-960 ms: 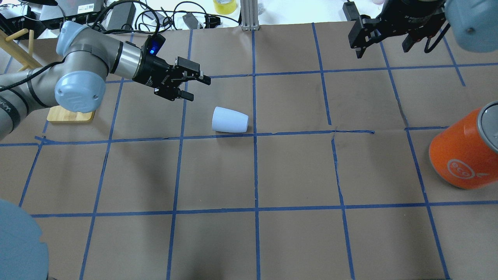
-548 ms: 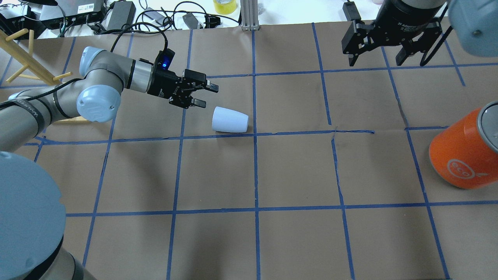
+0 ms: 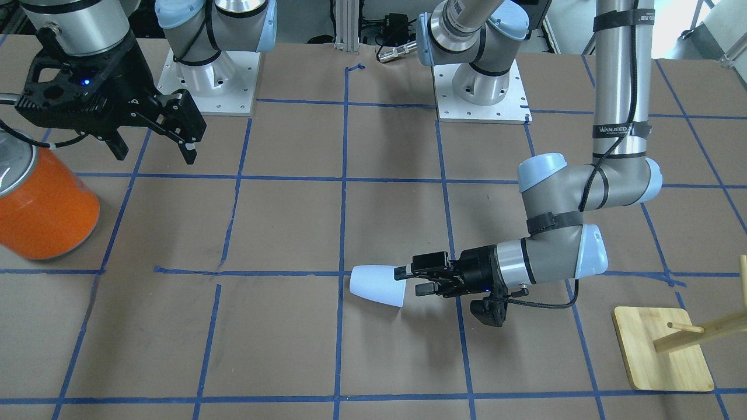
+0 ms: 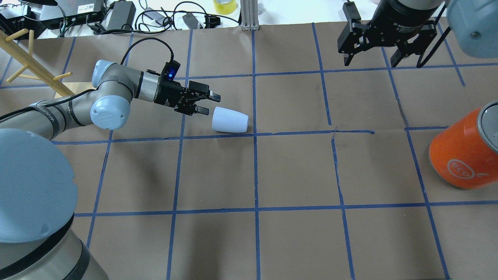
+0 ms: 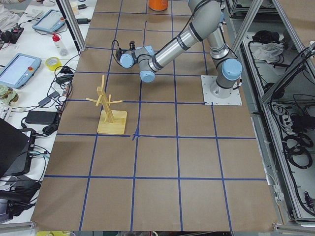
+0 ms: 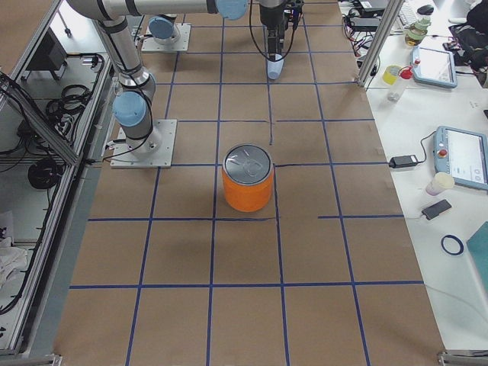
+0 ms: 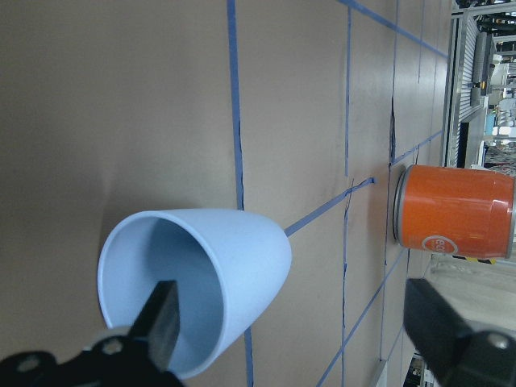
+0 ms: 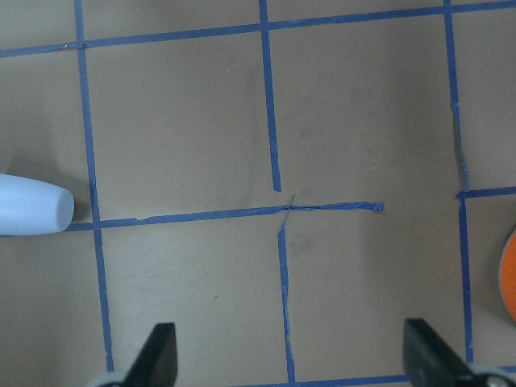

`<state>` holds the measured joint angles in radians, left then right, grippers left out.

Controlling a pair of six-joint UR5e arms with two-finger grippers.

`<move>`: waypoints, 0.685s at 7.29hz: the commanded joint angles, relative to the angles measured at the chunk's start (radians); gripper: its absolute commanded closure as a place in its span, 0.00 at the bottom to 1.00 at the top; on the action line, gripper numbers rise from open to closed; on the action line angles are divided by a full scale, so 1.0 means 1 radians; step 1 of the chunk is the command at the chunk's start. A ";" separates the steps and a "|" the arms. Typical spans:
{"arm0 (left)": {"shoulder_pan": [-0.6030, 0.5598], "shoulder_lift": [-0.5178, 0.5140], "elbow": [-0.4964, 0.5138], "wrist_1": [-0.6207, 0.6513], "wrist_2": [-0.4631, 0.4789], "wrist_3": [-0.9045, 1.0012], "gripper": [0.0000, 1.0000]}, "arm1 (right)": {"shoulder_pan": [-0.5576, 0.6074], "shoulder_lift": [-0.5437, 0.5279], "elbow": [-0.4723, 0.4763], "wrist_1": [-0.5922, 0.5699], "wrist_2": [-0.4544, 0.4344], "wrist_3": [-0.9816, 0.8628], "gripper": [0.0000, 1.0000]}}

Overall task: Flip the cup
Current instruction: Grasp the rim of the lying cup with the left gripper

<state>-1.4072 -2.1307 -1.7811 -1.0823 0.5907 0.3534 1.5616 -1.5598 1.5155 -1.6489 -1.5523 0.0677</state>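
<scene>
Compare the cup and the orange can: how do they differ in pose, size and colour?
Pose: the cup lies on its side, mouth toward the open left gripper; the orange can stands upright. Size: the cup is far smaller than the can. Colour: the cup is plain pale blue-white; the can is orange with a silver top and a logo. Both rest on the paper-covered table, and neither is gripped.
</scene>
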 commanded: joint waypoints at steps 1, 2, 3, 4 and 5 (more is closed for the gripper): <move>-0.024 -0.009 -0.011 0.019 -0.015 -0.058 0.19 | -0.001 0.001 0.000 -0.002 -0.002 0.000 0.00; -0.050 -0.008 -0.009 0.021 -0.017 -0.112 0.19 | 0.000 0.001 0.000 0.000 -0.003 0.001 0.00; -0.065 -0.002 -0.012 0.019 -0.017 -0.131 0.18 | 0.000 0.001 0.000 0.000 -0.003 0.000 0.00; -0.064 -0.009 -0.014 0.013 -0.015 -0.131 0.00 | 0.000 0.001 0.000 0.000 0.003 0.001 0.00; -0.064 -0.011 -0.011 0.018 -0.018 -0.161 0.00 | 0.000 0.001 0.000 0.000 0.001 0.001 0.00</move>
<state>-1.4684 -2.1386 -1.7930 -1.0659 0.5742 0.2203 1.5614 -1.5586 1.5156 -1.6491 -1.5517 0.0687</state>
